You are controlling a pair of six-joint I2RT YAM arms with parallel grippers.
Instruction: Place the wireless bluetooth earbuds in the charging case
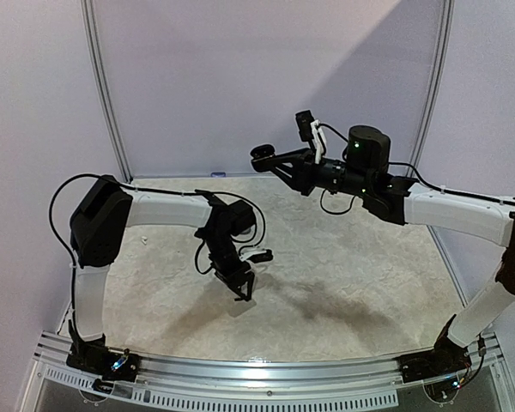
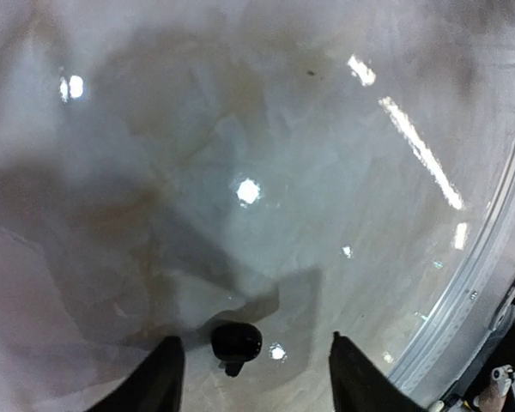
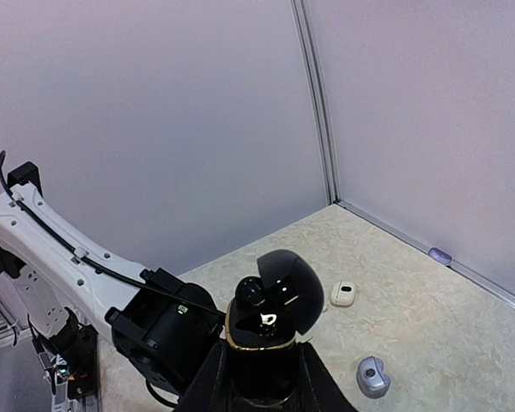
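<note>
The left gripper (image 2: 256, 352) is lowered close over the pale, mottled table (image 2: 240, 129). Its two dark fingers (image 2: 167, 378) are seen spread well apart, closed on nothing. A black earbud (image 2: 234, 343) lies on the table between them, nearer the left-hand finger in the wrist view and touched by neither.

The right gripper (image 3: 262, 382) is raised high above the middle of the table, and a black charging case (image 3: 266, 339) with a gold band is pinched upright between its fingers. The domed lid (image 3: 287, 287) is tipped open. A second dark bud (image 3: 251, 294) appears to be seated in one socket, though dark gloss against dark gloss makes this uncertain.

Far below on the table, a small white piece (image 3: 343, 294) and a small silvery-grey piece (image 3: 373, 378) are seen, well apart from each other. They are too small to be told as buds or cases. The left arm (image 3: 60, 257) is visible beyond the case.
</note>
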